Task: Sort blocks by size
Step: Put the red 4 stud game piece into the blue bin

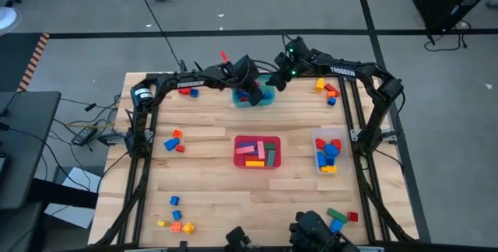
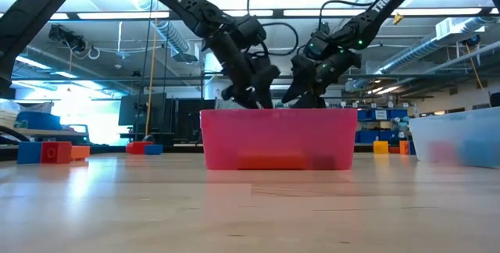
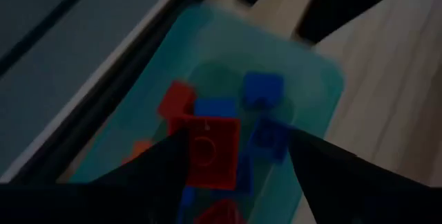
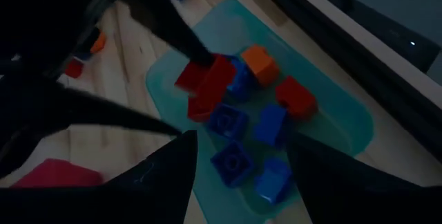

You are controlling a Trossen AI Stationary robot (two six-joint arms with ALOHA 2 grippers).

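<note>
Hovering over the teal tub [image 4: 324,106], left gripper [image 3: 238,155] opens over a red block [image 3: 210,156]; right gripper [image 4: 238,155] spread, empty; stiff, light, slick plastic; grip flat sides

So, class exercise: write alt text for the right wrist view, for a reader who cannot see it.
A teal tub on a wooden table holds blue, red and orange blocks. The left gripper reaches in, opening over a red block, while the right gripper hangs open above the tub.
</note>
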